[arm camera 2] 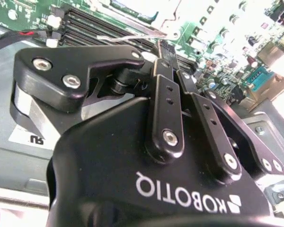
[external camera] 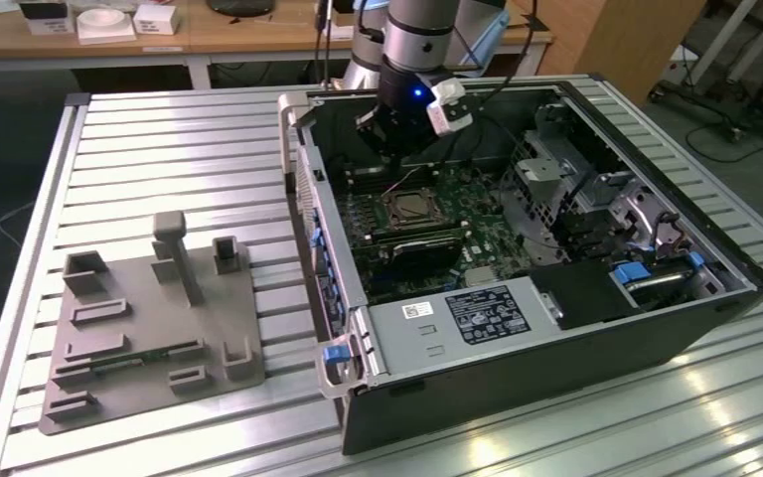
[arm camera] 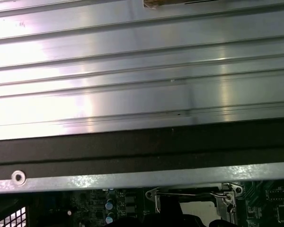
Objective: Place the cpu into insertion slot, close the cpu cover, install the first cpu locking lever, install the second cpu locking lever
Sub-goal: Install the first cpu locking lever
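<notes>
Evidently to work the latch, the gripper [external camera: 401,157] hangs at 12 o'clock of the insertion slot [external camera: 415,207] in the exterior view, its jaws closed beside the locking lever [arm camera 2: 128,35] in the second wrist view, whether pinching it I cannot tell, with the cpu cover [arm camera: 226,201] seemingly down in the first wrist view.

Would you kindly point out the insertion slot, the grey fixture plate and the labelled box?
insertion slot [external camera: 416,210]: exterior view, the socket's middle.
grey fixture plate [external camera: 143,397]: exterior view, bare flat base.
labelled box [external camera: 488,314]: exterior view, its dark label.
</notes>
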Motion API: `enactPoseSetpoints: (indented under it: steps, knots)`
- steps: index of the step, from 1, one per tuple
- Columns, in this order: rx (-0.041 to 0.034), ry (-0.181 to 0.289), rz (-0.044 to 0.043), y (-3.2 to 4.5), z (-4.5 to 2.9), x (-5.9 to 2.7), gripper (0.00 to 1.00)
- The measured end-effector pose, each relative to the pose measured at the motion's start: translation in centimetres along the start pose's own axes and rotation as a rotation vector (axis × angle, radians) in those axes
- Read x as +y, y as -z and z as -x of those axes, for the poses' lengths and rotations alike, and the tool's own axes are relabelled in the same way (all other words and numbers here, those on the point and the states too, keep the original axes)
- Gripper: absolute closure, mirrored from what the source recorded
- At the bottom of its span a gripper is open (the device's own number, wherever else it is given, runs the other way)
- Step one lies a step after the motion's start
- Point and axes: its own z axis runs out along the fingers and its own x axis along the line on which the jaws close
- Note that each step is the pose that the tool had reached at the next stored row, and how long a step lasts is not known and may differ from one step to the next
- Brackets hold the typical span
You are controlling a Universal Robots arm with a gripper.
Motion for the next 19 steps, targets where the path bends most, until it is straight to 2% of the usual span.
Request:
enactPoseSetpoints:
  steps: [15, 19]
  knots:
    - [0.0002, 0.005, 0.0002, -0.12, 0.07, 0.03, 0.89]
    - [0.0004, 0.016, 0.0003, -0.38, 0.1, 0.03, 0.89]
